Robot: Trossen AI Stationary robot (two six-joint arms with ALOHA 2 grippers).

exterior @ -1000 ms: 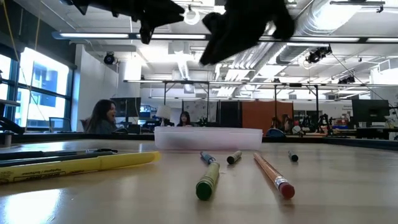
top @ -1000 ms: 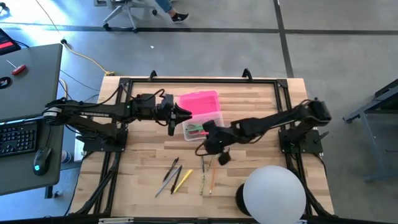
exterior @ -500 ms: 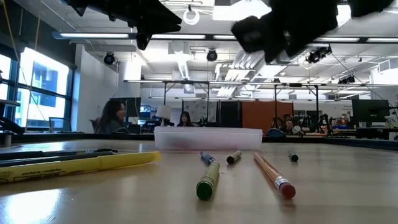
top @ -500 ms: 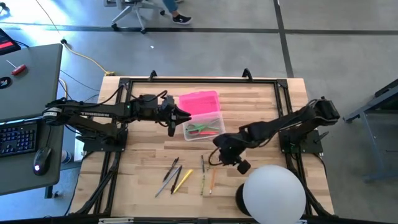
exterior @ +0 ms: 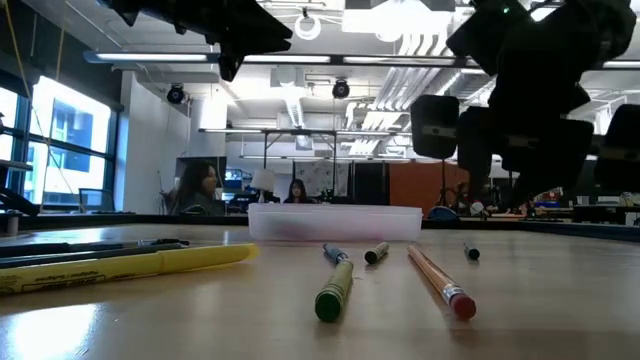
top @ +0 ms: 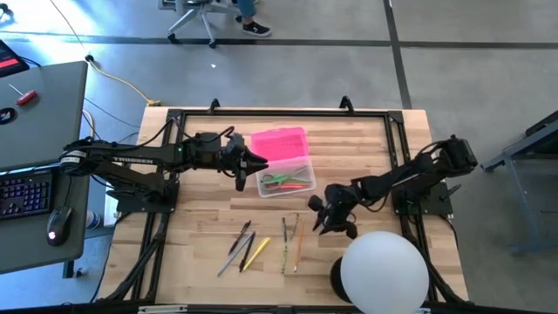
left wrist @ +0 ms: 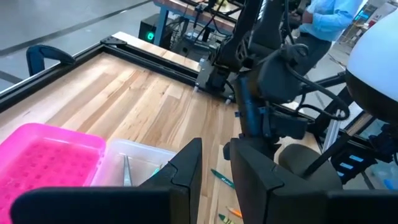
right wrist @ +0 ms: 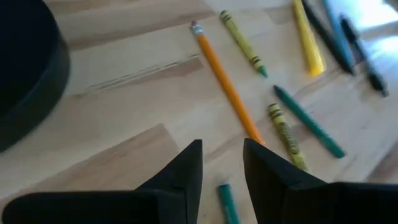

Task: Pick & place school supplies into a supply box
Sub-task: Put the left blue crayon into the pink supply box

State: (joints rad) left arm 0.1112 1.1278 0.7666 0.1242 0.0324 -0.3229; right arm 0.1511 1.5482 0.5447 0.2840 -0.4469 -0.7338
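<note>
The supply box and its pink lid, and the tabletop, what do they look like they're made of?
The supply box looks like clear plastic: scissors and pens show through its walls. Its pink lid seems glossy, translucent plastic with a dimpled surface. The table looks like light, smooth-finished wood planks, with visible grain and seams.

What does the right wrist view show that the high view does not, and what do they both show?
Only the right wrist view shows detail: an orange pencil with its eraser, beside a yellow-green crayon.

Only the high view shows the supply box, its pink lid, the left gripper beside it and the white dome.

Both show the right gripper above loose supplies on the table.
</note>
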